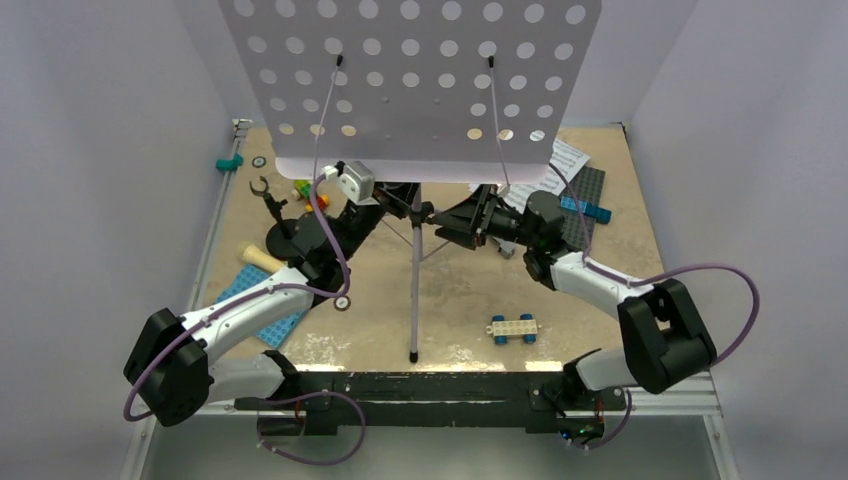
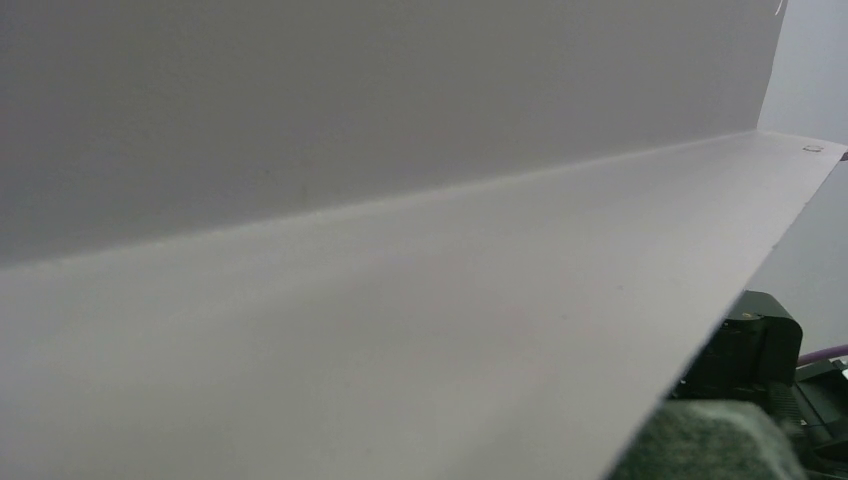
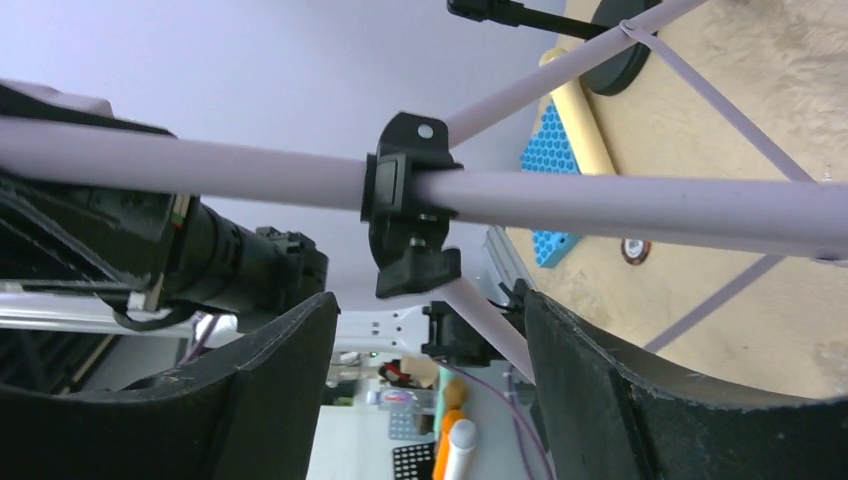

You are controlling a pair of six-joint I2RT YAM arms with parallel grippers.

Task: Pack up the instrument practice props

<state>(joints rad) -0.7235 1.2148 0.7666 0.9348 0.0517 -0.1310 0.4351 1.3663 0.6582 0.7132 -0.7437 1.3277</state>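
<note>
Currently right fingers (image 3: 285,380) standing apart, black collar (image 3: 405,200) on pole (image 3: 640,205) of music stand (image 1: 410,80) sitting just ahead of gap. Pole standing upright on counter (image 1: 470,290), running crosswise to gap. Right arm nearer. Left arm (image 1: 250,300) reaching in left of pole, under stand's ledge; left fingers hidden, cannot tell state. Tripod struts (image 3: 700,90) crowding collar. Mic stand (image 1: 285,238) and rolling pin lying left of pole, sheet music (image 1: 572,160) right.

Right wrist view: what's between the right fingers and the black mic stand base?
The music stand's lilac pole and black clamp collar cross between them, seen in the right wrist view.
</note>
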